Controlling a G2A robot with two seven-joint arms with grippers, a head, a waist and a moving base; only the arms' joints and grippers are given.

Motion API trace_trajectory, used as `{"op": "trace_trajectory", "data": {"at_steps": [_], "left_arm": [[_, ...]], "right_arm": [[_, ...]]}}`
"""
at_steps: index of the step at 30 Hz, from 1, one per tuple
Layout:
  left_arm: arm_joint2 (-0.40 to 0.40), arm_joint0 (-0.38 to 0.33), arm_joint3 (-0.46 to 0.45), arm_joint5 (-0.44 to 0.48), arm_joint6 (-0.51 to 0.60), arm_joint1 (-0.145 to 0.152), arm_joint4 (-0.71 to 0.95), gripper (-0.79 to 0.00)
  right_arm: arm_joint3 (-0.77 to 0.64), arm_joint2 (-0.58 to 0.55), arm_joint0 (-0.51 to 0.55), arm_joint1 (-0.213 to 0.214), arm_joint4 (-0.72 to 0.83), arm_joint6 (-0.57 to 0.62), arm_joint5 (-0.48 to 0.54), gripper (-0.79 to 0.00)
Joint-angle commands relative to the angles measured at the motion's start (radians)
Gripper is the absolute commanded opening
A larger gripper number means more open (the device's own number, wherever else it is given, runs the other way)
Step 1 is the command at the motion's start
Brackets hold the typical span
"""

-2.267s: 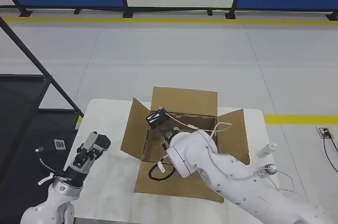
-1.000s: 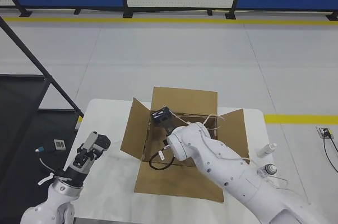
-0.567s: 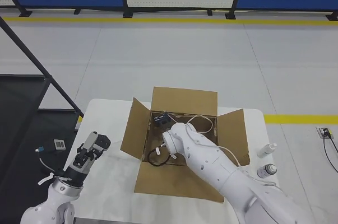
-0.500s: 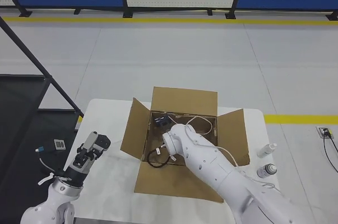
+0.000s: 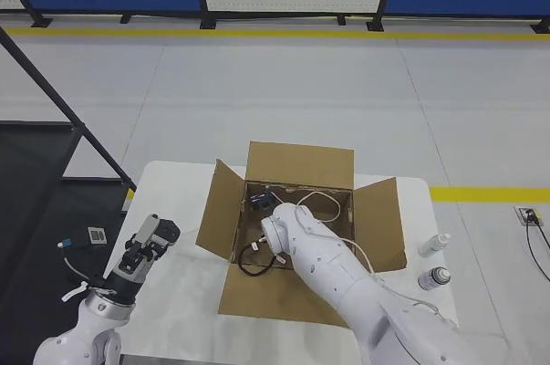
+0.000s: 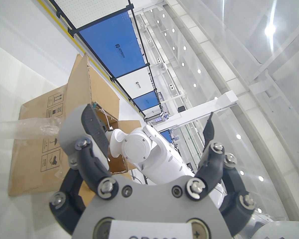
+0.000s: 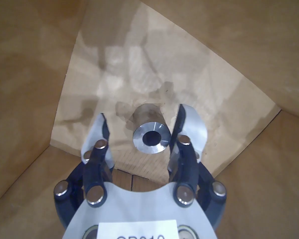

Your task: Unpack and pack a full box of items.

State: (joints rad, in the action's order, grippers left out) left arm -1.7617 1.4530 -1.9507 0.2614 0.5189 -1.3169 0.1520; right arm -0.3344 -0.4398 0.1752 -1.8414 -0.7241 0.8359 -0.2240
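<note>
Top view has the white desk (image 5: 170,274) carrying an open cardboard box (image 5: 300,164) with all four flaps folded out. The right arm reaches down into the box over its near edge. A loop of black cable (image 5: 253,265) hangs off the arm against the near flap. The left tool (image 6: 150,115) sits over the desk well to the side of the box. It is tilted upward, with its jaws spread wide and nothing between them. Two small bottles (image 5: 436,244) stand on the desk beyond the box's right-hand flap.

Down on the box floor, the right tool (image 7: 144,118) is open and straddles a short metal cylinder (image 7: 151,138). The cylinder stands upright on its end with the bore facing up. One finger looks very close to it and the other stands apart, so the tool does not grip it.

The pictures do not settle whether the cylinder is about to be grasped or left there.

- **Tipping:** the off-centre straddle means that on closing, the nearer finger would likely meet the cylinder first. That could tip it or skid it across the smooth cardboard.
- **Slipping:** bare metal may also slip in the pads on the way up.
- **Snagging:** the cable loop could catch the flap edge as the arm rises and drag the light box across the desk.
</note>
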Motion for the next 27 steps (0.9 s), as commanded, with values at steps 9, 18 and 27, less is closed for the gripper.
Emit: {"op": "trace_trajectory", "data": {"at_steps": [9, 18, 27], "left_arm": [[0.000, 0.000, 0.000, 0.000, 0.000, 0.000, 0.000, 0.000], [0.000, 0.000, 0.000, 0.000, 0.000, 0.000, 0.000, 0.000], [0.000, 0.000, 0.000, 0.000, 0.000, 0.000, 0.000, 0.000]], "right_arm": [[-0.056, -0.020, -0.002, -0.007, -0.040, -0.050, -0.114, 0.000], [-0.332, -0.076, 0.041, 0.069, -0.164, -0.015, -0.256, 0.000], [-1.019, -0.297, 0.313, 0.270, -0.543, 0.220, -0.322, 0.000]]}}
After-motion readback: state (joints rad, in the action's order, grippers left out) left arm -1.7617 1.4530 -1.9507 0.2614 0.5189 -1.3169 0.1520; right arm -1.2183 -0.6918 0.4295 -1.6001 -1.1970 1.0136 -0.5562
